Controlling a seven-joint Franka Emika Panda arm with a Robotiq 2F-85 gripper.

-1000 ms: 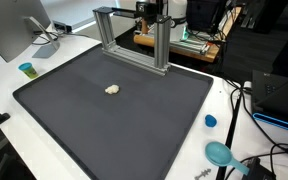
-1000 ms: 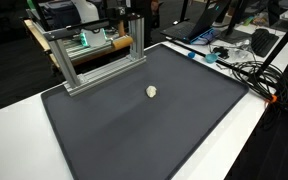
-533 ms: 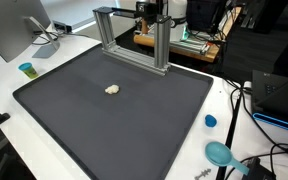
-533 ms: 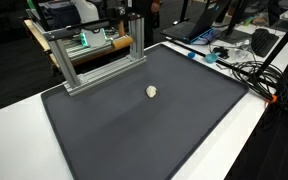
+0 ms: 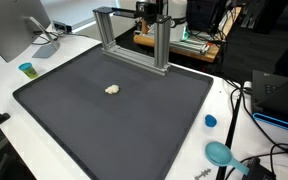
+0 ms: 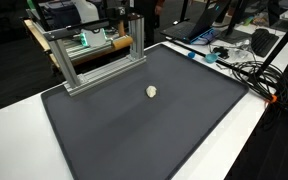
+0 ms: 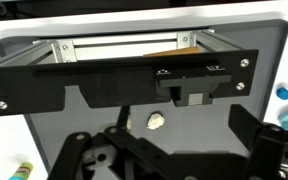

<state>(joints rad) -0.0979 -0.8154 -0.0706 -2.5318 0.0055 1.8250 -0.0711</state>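
As a lump (image 5: 112,89) dots the mat (image 5: 134,130), the cup (image 5: 26,69) stands apart.

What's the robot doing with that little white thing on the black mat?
Nothing is held right now. The gripper hangs high over the dark mat, jaws wide open and empty. A small whitish lump lies alone on it, untouched. A metal frame stands at the mat's edge.
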